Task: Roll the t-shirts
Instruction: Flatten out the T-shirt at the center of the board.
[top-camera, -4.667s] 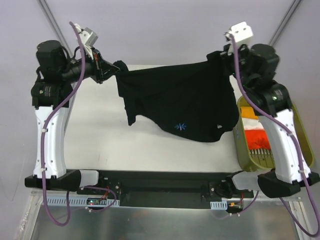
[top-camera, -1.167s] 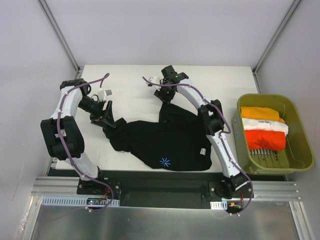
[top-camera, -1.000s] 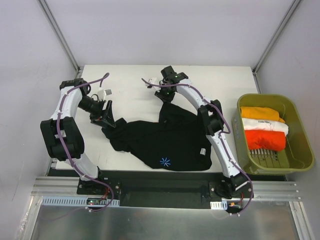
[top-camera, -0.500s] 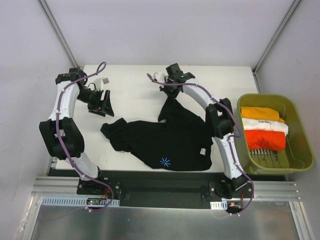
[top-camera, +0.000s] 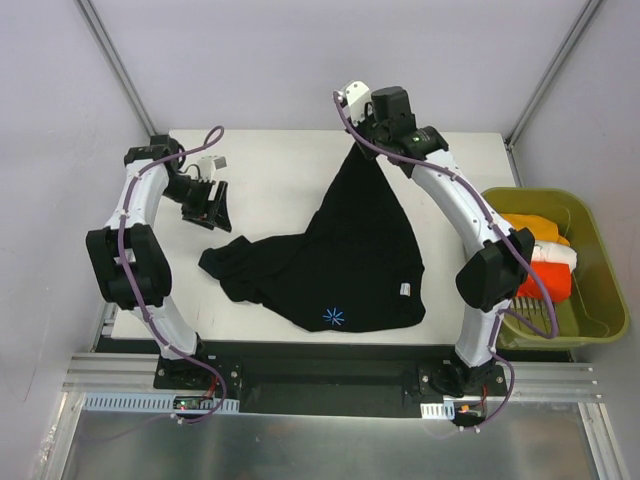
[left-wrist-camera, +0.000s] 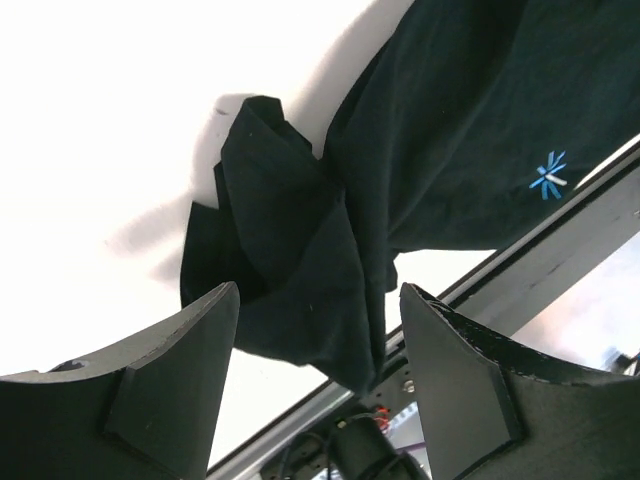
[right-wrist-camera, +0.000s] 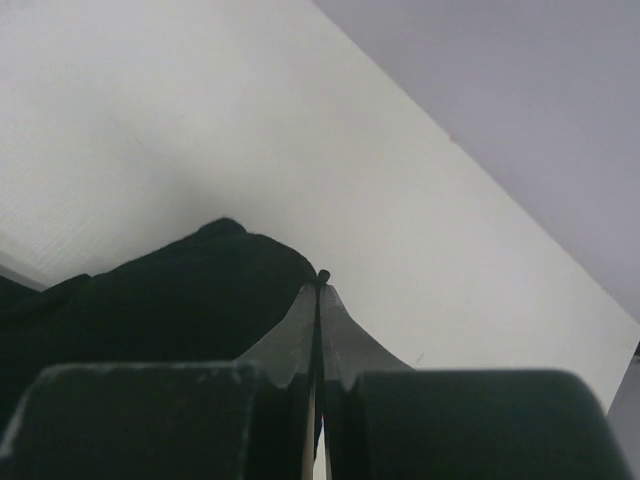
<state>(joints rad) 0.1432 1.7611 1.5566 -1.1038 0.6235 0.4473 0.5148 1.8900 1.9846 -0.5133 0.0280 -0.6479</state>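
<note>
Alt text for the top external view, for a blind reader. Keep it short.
The right gripper, shut on an edge of the black t-shirt, holds it up in a peak over the white table; the rest lies spread. The left gripper hangs open, clear of the shirt's bunched end; an olive bin holds cloth bundles.
</note>
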